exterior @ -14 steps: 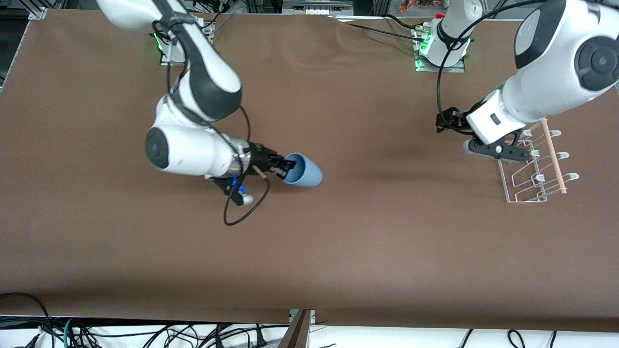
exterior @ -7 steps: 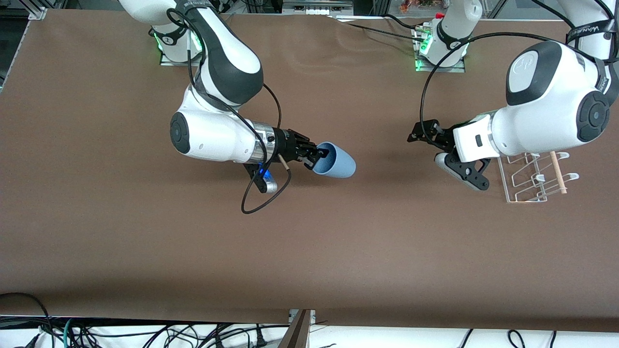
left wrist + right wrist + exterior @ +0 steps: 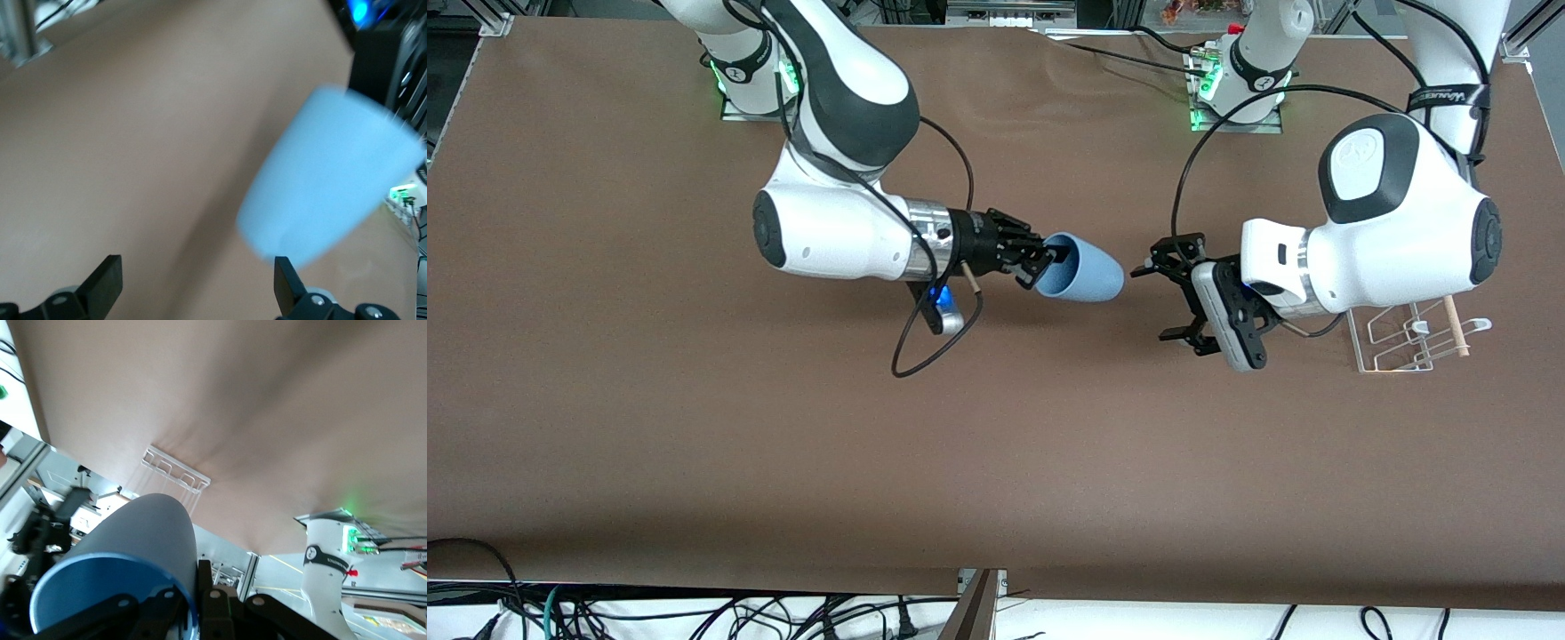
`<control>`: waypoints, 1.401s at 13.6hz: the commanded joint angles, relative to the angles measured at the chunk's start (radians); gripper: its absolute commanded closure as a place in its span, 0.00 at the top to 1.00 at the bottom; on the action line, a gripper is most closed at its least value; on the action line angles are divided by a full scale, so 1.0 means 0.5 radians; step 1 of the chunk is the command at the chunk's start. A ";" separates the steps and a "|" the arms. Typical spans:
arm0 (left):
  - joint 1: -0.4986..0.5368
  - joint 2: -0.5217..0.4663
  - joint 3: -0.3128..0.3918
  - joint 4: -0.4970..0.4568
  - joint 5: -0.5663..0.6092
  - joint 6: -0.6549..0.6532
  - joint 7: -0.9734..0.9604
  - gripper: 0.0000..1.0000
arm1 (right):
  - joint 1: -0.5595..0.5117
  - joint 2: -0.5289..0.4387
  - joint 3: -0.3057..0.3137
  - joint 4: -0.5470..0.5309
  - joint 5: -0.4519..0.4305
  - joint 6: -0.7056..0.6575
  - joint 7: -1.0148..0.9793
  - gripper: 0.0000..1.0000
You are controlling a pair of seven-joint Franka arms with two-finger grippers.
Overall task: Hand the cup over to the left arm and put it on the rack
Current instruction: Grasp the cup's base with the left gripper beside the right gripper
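Note:
The light-blue cup (image 3: 1083, 268) lies on its side in the air over the middle of the table, its base toward the left arm's end. My right gripper (image 3: 1049, 260) is shut on its rim, one finger inside and one outside; the right wrist view shows the cup (image 3: 127, 547) in that grip (image 3: 193, 600). My left gripper (image 3: 1163, 300) is open, level with the cup's base and a short gap from it. In the left wrist view the cup (image 3: 327, 180) hangs ahead of the open fingers (image 3: 195, 273), not between them. The rack (image 3: 1405, 342) stands at the left arm's end, partly hidden by the left arm.
The arm bases (image 3: 1240, 80) (image 3: 751, 71) stand along the table's edge farthest from the front camera. A black cable loop (image 3: 934, 347) hangs under the right wrist. The rack also shows small in the right wrist view (image 3: 175, 472). Bare brown table lies nearer the front camera.
My right gripper has carried the cup toward the left arm's end. My left gripper has moved away from the rack toward the cup and turned its open fingers toward it.

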 commanded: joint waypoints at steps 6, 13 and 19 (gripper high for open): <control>-0.006 0.012 -0.101 0.044 -0.176 -0.016 0.577 1.00 | 0.017 0.119 0.069 0.108 0.037 0.118 0.049 0.00; 0.019 0.037 -0.098 -0.061 -0.182 -0.105 0.995 1.00 | -0.014 0.116 0.057 0.148 0.040 0.084 0.052 0.00; -0.015 0.040 -0.101 -0.045 -0.237 -0.099 1.032 0.12 | -0.014 0.116 0.047 0.151 0.037 0.087 0.046 0.00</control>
